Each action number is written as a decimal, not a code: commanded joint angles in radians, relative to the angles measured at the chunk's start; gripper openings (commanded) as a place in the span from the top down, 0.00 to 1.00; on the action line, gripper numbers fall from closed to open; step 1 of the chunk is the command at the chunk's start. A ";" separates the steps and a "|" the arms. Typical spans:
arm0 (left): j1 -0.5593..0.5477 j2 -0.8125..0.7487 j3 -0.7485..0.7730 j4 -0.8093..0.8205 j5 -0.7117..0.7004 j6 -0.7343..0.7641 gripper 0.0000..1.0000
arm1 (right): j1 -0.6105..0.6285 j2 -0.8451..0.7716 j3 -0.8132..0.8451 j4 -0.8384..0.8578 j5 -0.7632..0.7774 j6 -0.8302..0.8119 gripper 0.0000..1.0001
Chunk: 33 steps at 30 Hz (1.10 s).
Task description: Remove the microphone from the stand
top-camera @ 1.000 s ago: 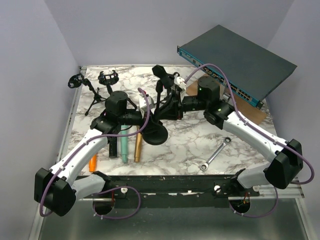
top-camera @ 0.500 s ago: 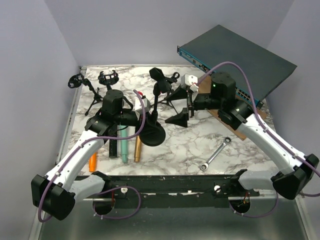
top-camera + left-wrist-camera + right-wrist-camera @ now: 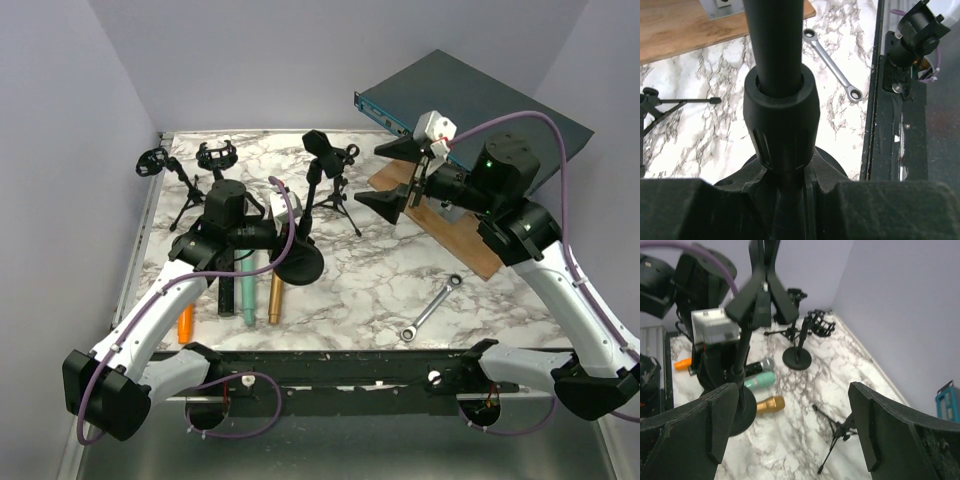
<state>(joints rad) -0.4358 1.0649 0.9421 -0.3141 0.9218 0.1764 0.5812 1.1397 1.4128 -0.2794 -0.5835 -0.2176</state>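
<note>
Left fingers [image 3: 690, 210] clamp the stand pole [image 3: 774, 45], mid-tabletop [image 3: 380, 290]. Right fingers [image 3: 895, 425] are spread wide and empty, high up just right of the stand. The microphone [image 3: 318, 146], as I read it, sits atop the stand. Risk: an off-axis pull tips the stand onto the small tripod [image 3: 340, 195].

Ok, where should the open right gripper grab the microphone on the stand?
Take the microphone by its dark body at the top of the stand pole, the right gripper coming from the right with jaws either side. It sits high and exposed, and the left gripper clamps the pole partway up.
</note>
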 commanded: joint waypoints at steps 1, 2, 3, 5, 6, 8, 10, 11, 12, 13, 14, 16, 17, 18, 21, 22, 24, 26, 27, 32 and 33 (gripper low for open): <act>-0.002 0.003 0.066 -0.018 -0.045 0.041 1.00 | 0.000 0.061 0.126 -0.043 0.033 0.033 0.01; -0.004 0.010 0.072 -0.030 -0.045 0.045 1.00 | 0.001 0.080 0.146 -0.041 0.027 0.045 0.01; -0.007 0.016 0.077 -0.039 -0.046 0.051 1.00 | 0.002 0.101 0.160 -0.038 0.019 0.053 0.02; -0.017 0.025 0.081 -0.050 -0.050 0.063 1.00 | 0.003 0.134 0.184 -0.029 0.001 0.071 0.03; -0.021 0.028 0.083 -0.054 -0.054 0.067 1.00 | 0.003 0.151 0.196 -0.026 -0.011 0.076 0.03; -0.027 0.035 0.084 -0.057 -0.059 0.069 1.00 | 0.006 0.174 0.213 -0.017 -0.024 0.082 0.04; -0.031 0.041 0.087 -0.062 -0.069 0.073 1.00 | 0.008 0.196 0.233 -0.017 -0.028 0.087 0.04; -0.032 0.045 0.089 -0.062 -0.075 0.074 1.00 | 0.011 0.203 0.244 -0.022 -0.034 0.087 0.04; -0.032 0.047 0.090 -0.063 -0.081 0.074 1.00 | 0.011 0.206 0.250 -0.024 -0.039 0.091 0.04; -0.032 0.053 0.091 -0.062 -0.085 0.074 1.00 | 0.012 0.204 0.253 -0.025 -0.043 0.093 0.04; -0.032 0.057 0.094 -0.063 -0.090 0.074 1.00 | 0.013 0.201 0.257 -0.028 -0.044 0.095 0.04; -0.032 0.068 0.097 -0.062 -0.098 0.074 1.00 | 0.012 0.187 0.256 -0.037 -0.039 0.091 0.04; -0.031 0.074 0.098 -0.061 -0.100 0.072 1.00 | 0.013 0.175 0.250 -0.041 -0.032 0.085 0.03; -0.032 0.080 0.098 -0.055 -0.100 0.069 1.00 | 0.012 0.163 0.241 -0.046 -0.024 0.079 0.02; -0.032 0.092 0.098 -0.041 -0.094 0.058 1.00 | 0.012 0.121 0.217 -0.058 0.005 0.052 0.00; -0.031 0.096 0.098 -0.037 -0.092 0.057 1.00 | 0.013 0.106 0.209 -0.062 0.013 0.046 0.00; -0.032 0.102 0.099 -0.036 -0.096 0.058 1.00 | 0.012 0.081 0.202 -0.073 0.030 0.030 0.00; -0.032 0.107 0.102 -0.044 -0.103 0.066 1.00 | 0.012 0.065 0.205 -0.080 0.043 0.020 0.00; -0.032 0.109 0.103 -0.050 -0.106 0.075 1.00 | 0.012 0.062 0.217 -0.084 0.050 0.018 0.00; -0.038 0.113 0.103 -0.083 -0.134 0.120 1.00 | 0.012 0.098 0.278 -0.104 0.073 0.016 0.00; -0.040 0.113 0.103 -0.091 -0.139 0.126 1.00 | 0.012 0.111 0.289 -0.103 0.079 0.013 0.00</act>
<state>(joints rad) -0.4633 1.1858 1.0023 -0.4030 0.8043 0.2520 0.5884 1.2087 1.6630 -0.3489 -0.5549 -0.1879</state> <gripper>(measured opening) 0.230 0.996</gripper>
